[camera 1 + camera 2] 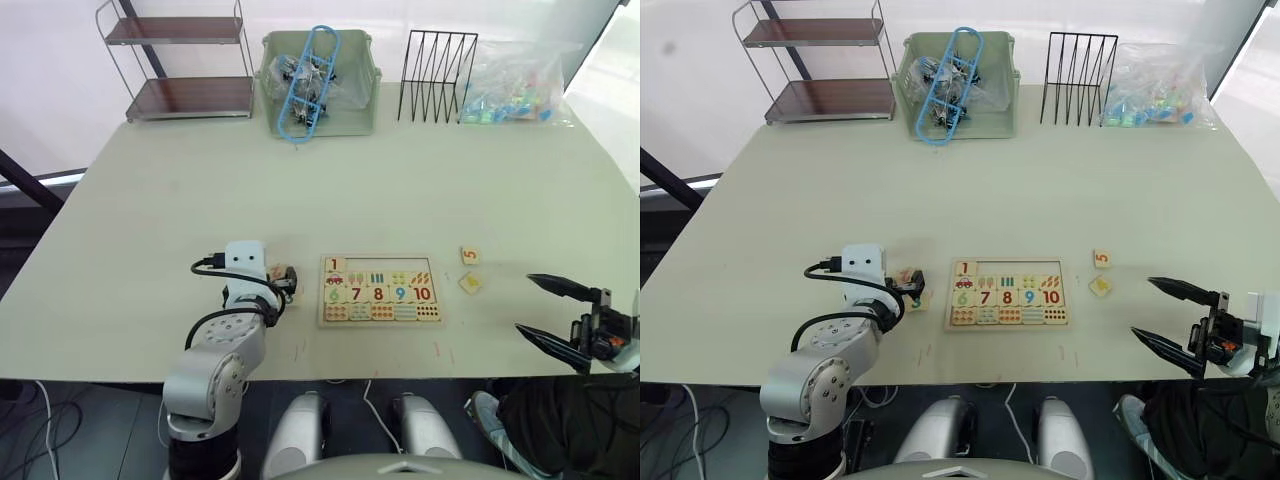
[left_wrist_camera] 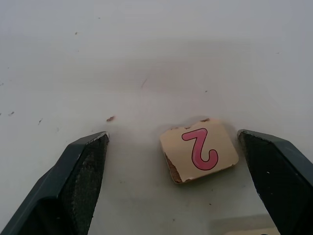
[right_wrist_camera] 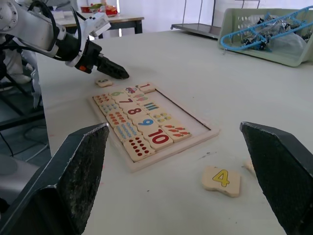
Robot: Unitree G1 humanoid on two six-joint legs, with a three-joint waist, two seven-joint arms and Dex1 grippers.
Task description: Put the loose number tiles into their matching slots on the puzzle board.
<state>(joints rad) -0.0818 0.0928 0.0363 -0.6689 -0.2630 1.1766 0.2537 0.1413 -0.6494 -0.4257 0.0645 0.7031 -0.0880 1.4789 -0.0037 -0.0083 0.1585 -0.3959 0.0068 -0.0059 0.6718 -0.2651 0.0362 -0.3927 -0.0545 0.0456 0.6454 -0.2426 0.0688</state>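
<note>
**Left arm lined up on the 2, four slots left to fill**

We're at a big pale table (image 1: 330, 190) with the puzzle board (image 1: 381, 291) lying near its front edge, about the middle. Only the 1 tile (image 1: 335, 265) sits in the board's top row; the other slots (image 1: 390, 264) in that row look bare.

Our left gripper (image 2: 173, 161) is down at the table just off the board's left side, fingers spread wide on either side of the 2 tile (image 2: 199, 150), touching nothing. We'd say that's a grab being set up. Another tile lies right beside it, so that one could get nudged.

The right gripper (image 1: 545, 310) hangs wide open and empty by the front right edge, probably waiting. The 5 tile (image 1: 470, 256) and 4 tile (image 1: 469, 283) lie just right of the board.

Along the back edge: shelf rack (image 1: 178, 60), green bin (image 1: 318, 68), wire rack (image 1: 437, 62), plastic bag (image 1: 515, 85). None of that's in the way.
</note>
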